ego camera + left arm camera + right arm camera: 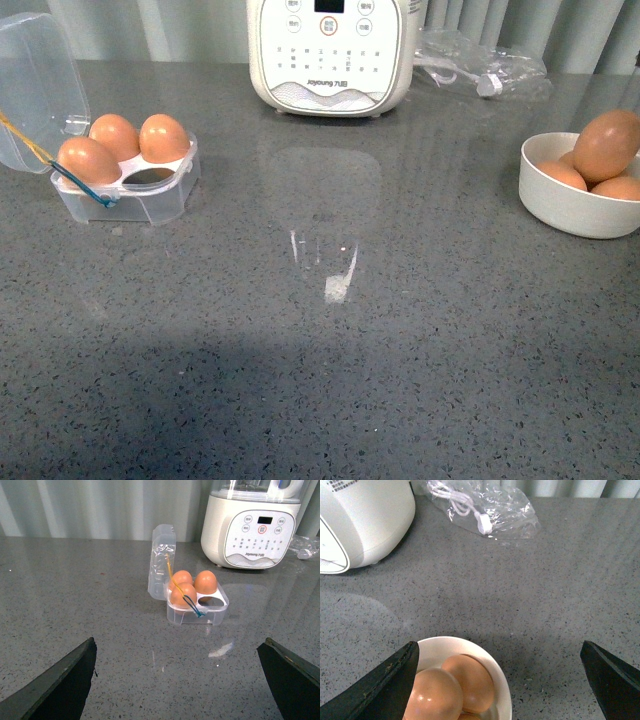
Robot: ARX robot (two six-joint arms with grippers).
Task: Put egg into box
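Note:
The box (125,190) is a clear plastic carton at the far left of the grey counter, with its lid (35,90) swung open. It holds three brown eggs, and one cell (150,177) is bare. In the left wrist view the box (197,612) lies ahead of my open left gripper (182,680), well apart from it. A brown egg (606,143) tops the pile in the white bowl (575,215) at the right. My open right gripper (502,680) hovers at that bowl (440,647), and its eggs (470,682) lie just inside one finger (385,687). Neither arm shows in the front view.
A white Joyoung kitchen appliance (330,55) stands at the back centre. A clear plastic bag with a white cable (480,65) lies behind the bowl at the back right. Grey curtain folds close off the back edge.

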